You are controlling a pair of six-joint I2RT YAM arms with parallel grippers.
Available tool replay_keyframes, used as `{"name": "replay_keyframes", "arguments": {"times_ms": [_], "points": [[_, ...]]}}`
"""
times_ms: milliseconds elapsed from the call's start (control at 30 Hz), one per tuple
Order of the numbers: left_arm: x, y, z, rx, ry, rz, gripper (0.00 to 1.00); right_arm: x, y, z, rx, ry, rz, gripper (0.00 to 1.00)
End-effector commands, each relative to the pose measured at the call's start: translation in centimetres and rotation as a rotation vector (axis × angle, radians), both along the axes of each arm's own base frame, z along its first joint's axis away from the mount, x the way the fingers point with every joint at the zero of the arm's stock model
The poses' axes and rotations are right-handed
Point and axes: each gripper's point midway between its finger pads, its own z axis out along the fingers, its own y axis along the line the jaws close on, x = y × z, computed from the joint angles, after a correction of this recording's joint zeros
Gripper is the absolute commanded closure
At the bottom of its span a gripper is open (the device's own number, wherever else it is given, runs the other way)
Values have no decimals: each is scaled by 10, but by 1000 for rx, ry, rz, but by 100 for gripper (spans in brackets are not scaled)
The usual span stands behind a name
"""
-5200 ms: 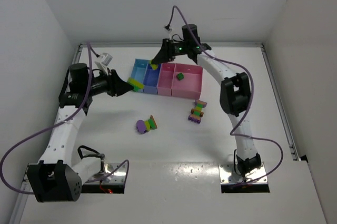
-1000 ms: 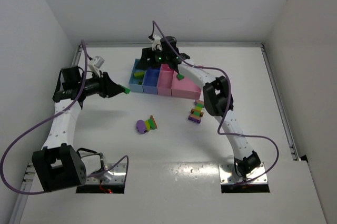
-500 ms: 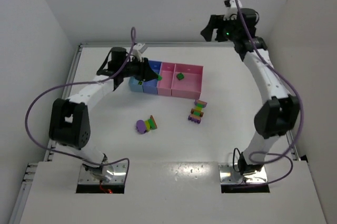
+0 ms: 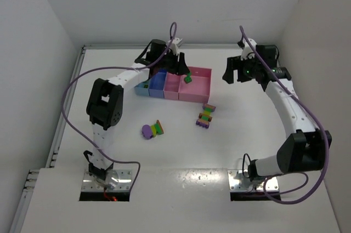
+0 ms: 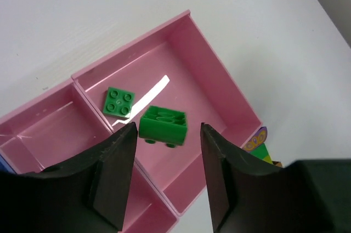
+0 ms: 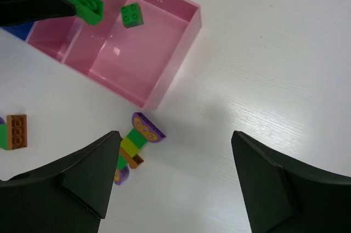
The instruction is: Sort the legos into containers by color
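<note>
Left wrist, looking down at a slant: shows the left gripper (image 5: 168, 129) over the wider pink bin (image 5: 181, 60), jaws parted. Shows a green brick (image 5: 163, 125) between them with a gap on either side, so loose rather than pinched, and seemingly mid-drop. Shows a second green brick (image 5: 118, 101) flat on the same bin's floor. Puts green at two bricks home, or nearly so. On the right wrist camera, finds the right gripper (image 6: 174, 137) over bare table (image 6: 263, 68) beside that bin, jaws spread wide on nothing. From above, hints at something yellow in the light blue bin (image 4: 138, 89) of the containers (image 4: 174, 87), half hidden by the left arm (image 4: 129, 73) and too small to call. Leaves plenty on the table: a purple round piece with a green-and-orange strip (image 4: 153, 129) and a multicolour strip (image 4: 205, 115), both probably needing pulling apart before sorting. Looks less than halfway done.
</note>
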Motion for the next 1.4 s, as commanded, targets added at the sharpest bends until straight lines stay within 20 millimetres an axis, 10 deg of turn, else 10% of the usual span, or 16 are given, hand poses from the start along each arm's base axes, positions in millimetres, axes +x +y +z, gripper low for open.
{"name": "replay_keyframes", "arguments": {"times_ms": [0,100,300,533,833,1367], "points": [[9,-3,10,7,-14,21,44,-4,-11,23,-37,-81,2,18],[6,-7,10,16,-28,5,19,-4,-13,24,-39,-84,6,18],[-18,13,63,-32,-138,-37,18,-13,28,12,21,-50,252,18],[-78,154,96,91,-205,169,17,-53,149,-21,-40,-108,810,18],[-121,301,78,168,-24,586,8,-93,264,-65,-111,-279,1257,11],[-178,369,60,195,47,729,8,-140,350,-122,-139,-386,1537,11]]}}
